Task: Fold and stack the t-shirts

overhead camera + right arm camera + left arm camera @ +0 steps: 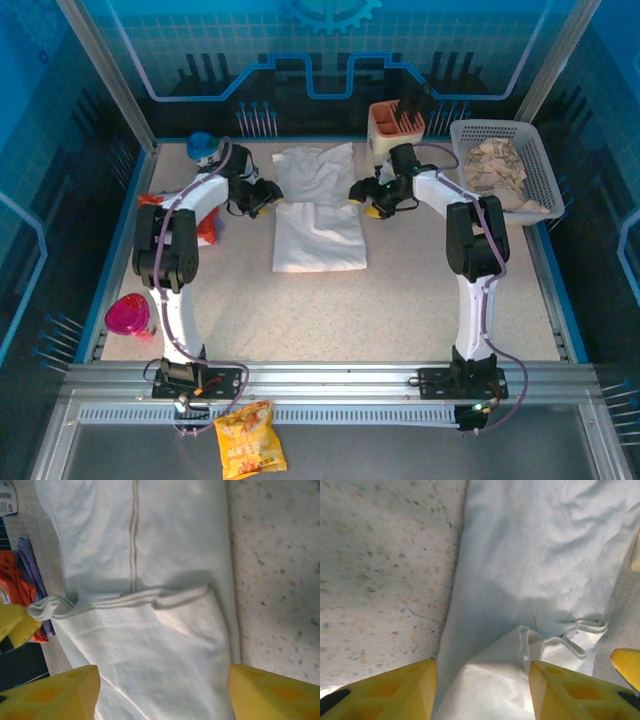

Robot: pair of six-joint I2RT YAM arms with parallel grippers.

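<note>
You are seeing the left gripper hanging with its fingers spread apart and gripping nothing, and the right gripper is doing the same. The white t-shirt is lying between the two tools, its folded edge passing just ahead of each pair of fingers.

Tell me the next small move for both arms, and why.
Probably lift both tools straight up, clear of the t-shirt. The left tool and right tool stand open at its two sides, gripping nothing; a folded layer already lies flat on it, while its far part is rumpled and likely needs the next fold.
</note>
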